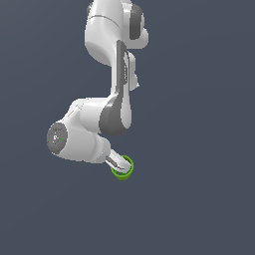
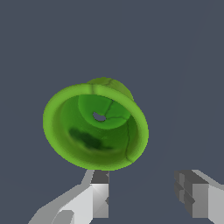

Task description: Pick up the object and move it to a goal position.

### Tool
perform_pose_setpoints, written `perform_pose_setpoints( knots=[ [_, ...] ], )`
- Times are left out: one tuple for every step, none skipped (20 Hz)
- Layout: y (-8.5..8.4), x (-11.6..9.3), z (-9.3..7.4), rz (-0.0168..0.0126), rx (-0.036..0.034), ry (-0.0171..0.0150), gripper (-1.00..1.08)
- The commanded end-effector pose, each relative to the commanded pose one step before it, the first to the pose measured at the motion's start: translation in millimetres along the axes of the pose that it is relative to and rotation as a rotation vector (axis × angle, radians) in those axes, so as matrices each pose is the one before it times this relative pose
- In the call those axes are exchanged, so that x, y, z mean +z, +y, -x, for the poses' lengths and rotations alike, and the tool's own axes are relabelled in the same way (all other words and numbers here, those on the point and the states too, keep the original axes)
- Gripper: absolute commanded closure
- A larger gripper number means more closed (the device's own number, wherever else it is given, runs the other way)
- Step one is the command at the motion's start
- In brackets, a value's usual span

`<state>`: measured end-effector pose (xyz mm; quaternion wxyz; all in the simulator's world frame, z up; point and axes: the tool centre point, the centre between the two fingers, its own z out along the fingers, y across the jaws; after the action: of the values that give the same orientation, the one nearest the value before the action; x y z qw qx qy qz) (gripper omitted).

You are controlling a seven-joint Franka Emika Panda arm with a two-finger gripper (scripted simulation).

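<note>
Plain grey-blue counter everywhere. Tool [image 2: 144, 199] open, jaws spread wide, gripping nothing. Green cup [image 2: 96, 127] sits off-centre, near one finger [image 2: 94, 197]. Approach step; next: centre over cup, close.

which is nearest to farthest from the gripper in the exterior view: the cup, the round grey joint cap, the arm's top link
1. The cup: right at the gripper, by its fingertips.
2. The round grey joint cap: up toward the exterior view's left, on the bulky wrist housing.
3. The arm's top link: far above, at the picture's top edge.
</note>
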<state>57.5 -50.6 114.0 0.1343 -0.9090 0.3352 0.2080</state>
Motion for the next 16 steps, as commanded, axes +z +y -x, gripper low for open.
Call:
perform_pose_setpoints(
  knots=[
    [1.35, 2.87, -4.67, -0.01624, 0.04375, -0.03828, -0.20],
    [0.57, 0.95, -1.60, -0.00514, 0.01432, -0.01288, -0.20],
    [0.54, 0.86, -1.45, -0.00467, 0.01308, -0.01197, -0.20],
    [0.50, 0.77, -1.32, -0.00421, 0.01190, -0.01107, -0.20],
    [0.46, 0.69, -1.18, -0.00378, 0.01074, -0.01013, -0.20],
    [0.42, 0.61, -1.05, -0.00335, 0.00960, -0.00919, -0.20],
    [0.38, 0.53, -0.93, -0.00295, 0.00852, -0.00825, -0.20],
    [0.35, 0.46, -0.81, -0.00257, 0.00745, -0.00730, -0.20],
    [0.30, 0.39, -0.69, -0.00219, 0.00640, -0.00633, -0.20],
    [0.27, 0.33, -0.59, -0.00184, 0.00540, -0.00538, -0.20],
    [0.21, 0.26, -0.46, -0.00148, 0.00437, -0.00438, -0.20],
    [0.16, 0.20, -0.35, -0.00114, 0.00338, -0.00341, -0.20],
    [0.14, 0.15, -0.29, -0.00083, 0.00245, -0.00248, -0.20],
    [0.06, 0.08, -0.13, -0.00047, 0.00142, -0.00144, -0.20],
    [-0.20, -0.06, 0.35, 0.00000, 0.00000, 0.00000, -0.20],
    [0.50, 0.10, -0.42, 0.00095, -0.00182, 0.00230, -0.20]
  ],
)
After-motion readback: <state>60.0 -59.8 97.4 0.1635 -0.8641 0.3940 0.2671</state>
